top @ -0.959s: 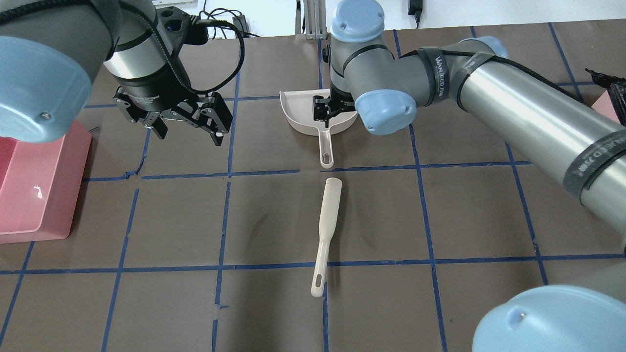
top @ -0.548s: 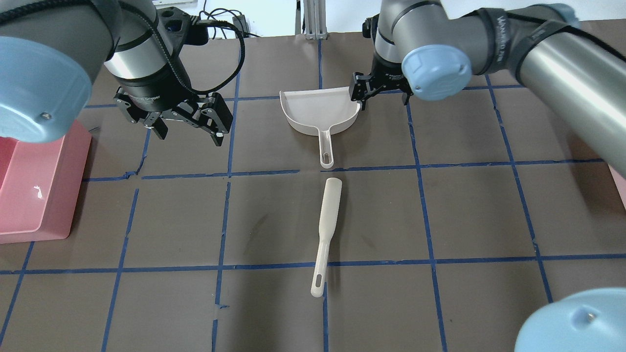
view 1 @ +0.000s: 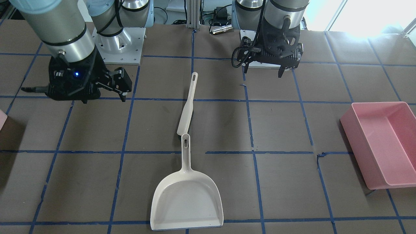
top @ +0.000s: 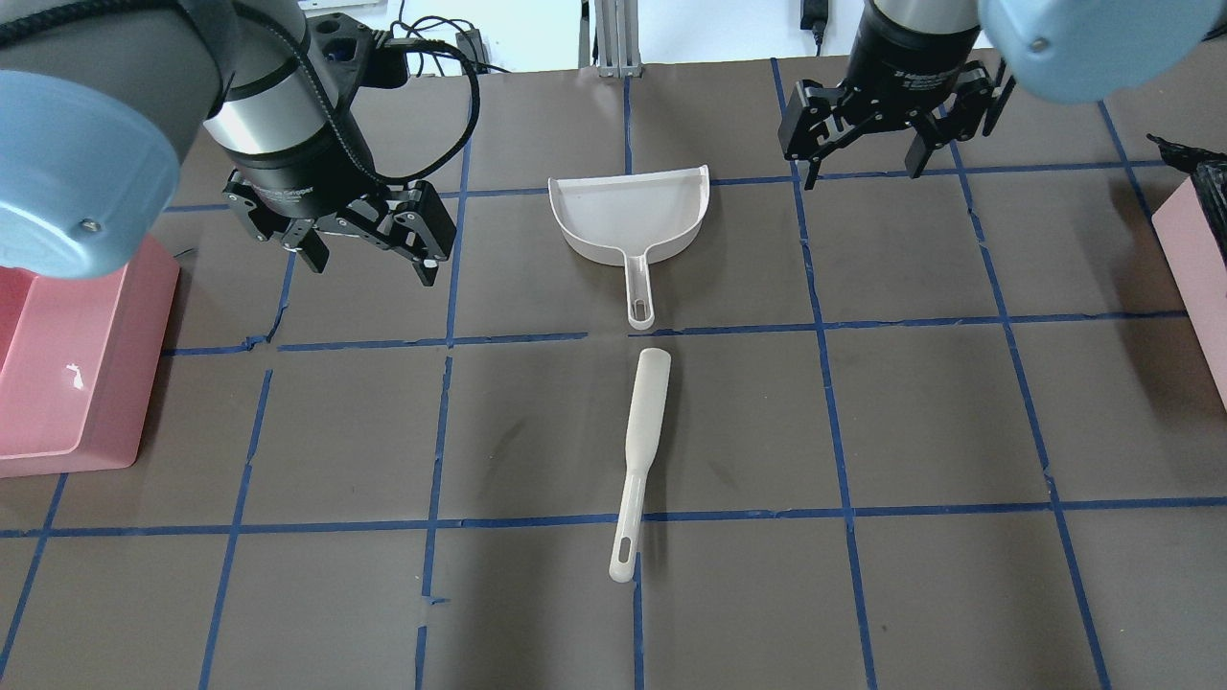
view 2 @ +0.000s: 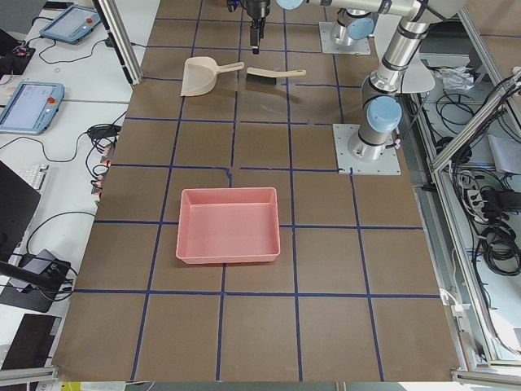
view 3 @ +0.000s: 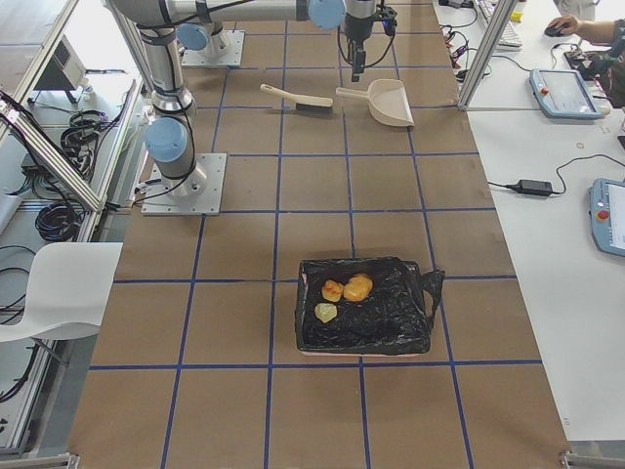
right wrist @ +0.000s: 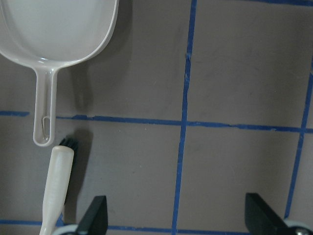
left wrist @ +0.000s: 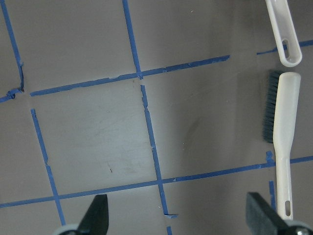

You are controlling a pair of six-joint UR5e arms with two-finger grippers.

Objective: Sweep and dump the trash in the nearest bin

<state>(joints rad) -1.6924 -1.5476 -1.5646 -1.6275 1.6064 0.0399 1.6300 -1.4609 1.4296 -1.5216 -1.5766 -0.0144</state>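
The trash (view 3: pixel 347 293), three yellow-orange lumps, lies inside the bin (view 3: pixel 391 322), which is lined with a black bag. A pink corner of that bin (top: pixel 1193 240) shows at the table's right edge. An off-white dustpan (top: pixel 628 216) lies empty at the far middle, handle toward the robot. A matching brush (top: pixel 640 431) lies in line just below it. My left gripper (top: pixel 369 266) hangs open left of the pan, holding nothing. My right gripper (top: pixel 865 172) hangs open right of the pan, also holding nothing. The right wrist view shows pan (right wrist: pixel 54 24) and brush (right wrist: pixel 57 186).
A large pink tub (top: pixel 67 364) stands at the table's left edge, seen whole in the left side view (view 2: pixel 228 224). Blue tape lines grid the brown table (top: pixel 537 594). Cables and a metal post (top: pixel 613 38) sit at the far edge.
My right gripper has left the space above the dustpan and swung right and away from it. The dustpan, the brush and the left arm have not moved.
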